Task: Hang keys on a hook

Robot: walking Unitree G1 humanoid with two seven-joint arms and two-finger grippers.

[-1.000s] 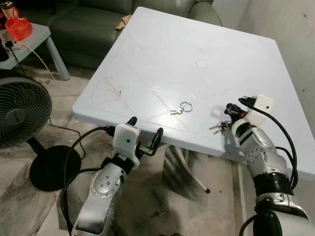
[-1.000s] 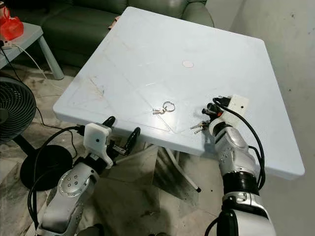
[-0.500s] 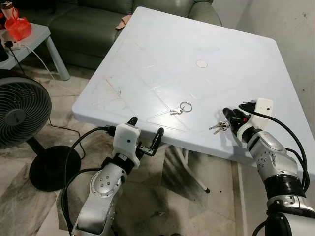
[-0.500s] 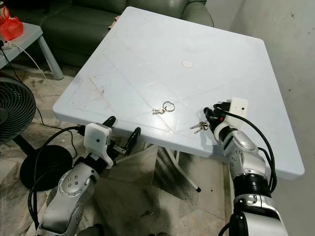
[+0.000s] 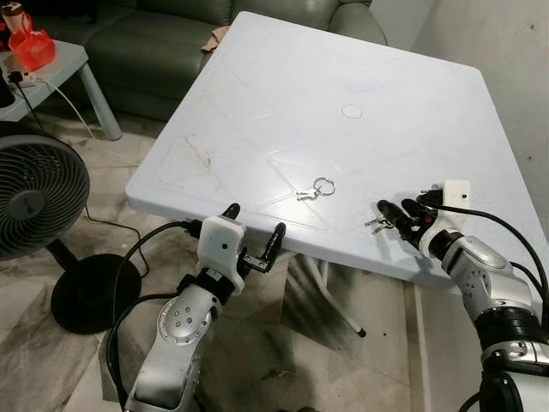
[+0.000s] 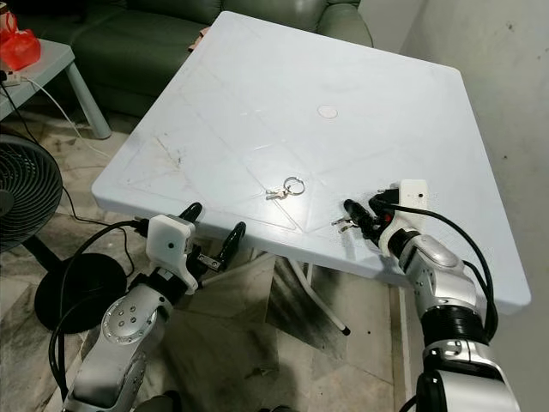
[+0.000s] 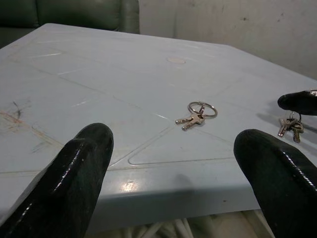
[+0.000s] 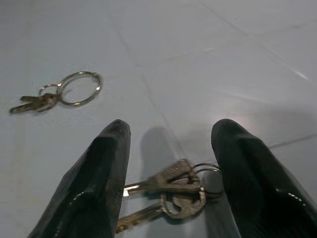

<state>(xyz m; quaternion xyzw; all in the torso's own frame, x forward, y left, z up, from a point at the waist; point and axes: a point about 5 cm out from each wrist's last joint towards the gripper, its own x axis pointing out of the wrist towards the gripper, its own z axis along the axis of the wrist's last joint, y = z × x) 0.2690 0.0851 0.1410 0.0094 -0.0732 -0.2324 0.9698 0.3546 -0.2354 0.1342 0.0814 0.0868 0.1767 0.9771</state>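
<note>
We see even, soft daylight, mild glare on the white table (image 5: pixel 283 112), and blurred near fingers (image 8: pixel 94 193).

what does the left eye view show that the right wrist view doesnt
Left eye view alone: the fan, the sofa, the small side table, the left gripper open at the table's edge, and the right arm.

Right wrist view alone: the right gripper's open fingers straddling the near keys, close up.

Both: the white table, the near keys, and the ringed keys farther off.
</note>
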